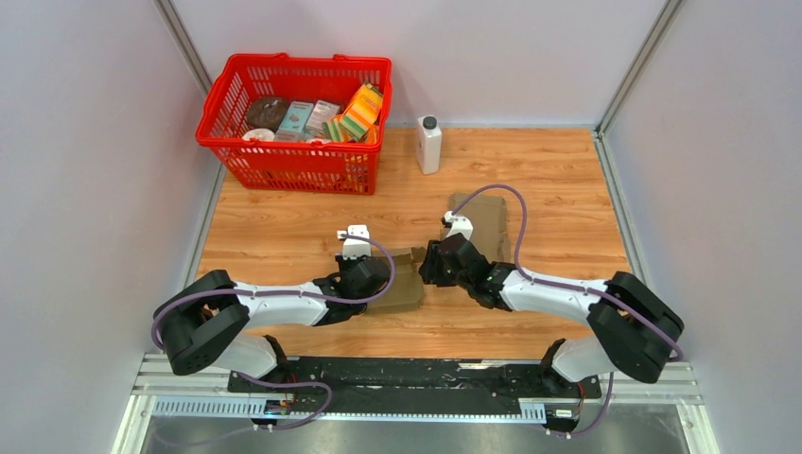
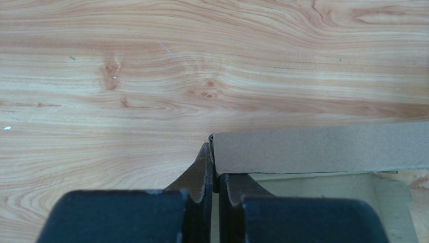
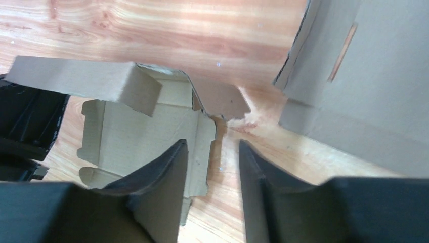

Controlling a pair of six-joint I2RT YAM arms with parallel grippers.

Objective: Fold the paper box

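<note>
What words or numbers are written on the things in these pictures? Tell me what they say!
Packets in the red basket: printed, but too small and blurred to read.
White bottle: no label that can be read.
Paper box and flat cardboard sheet: plain brown, no writing.
So nothing here can be read.

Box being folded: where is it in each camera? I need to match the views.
Top external: the box is mid-picture, just right of the left gripper.
Left wrist: lower right, where its raised wall runs off the right edge.
Right wrist: left of centre, showing its inside.
Shared landmark: the left gripper pinching that wall; it is the dark shape at the right wrist view's left edge.
</note>
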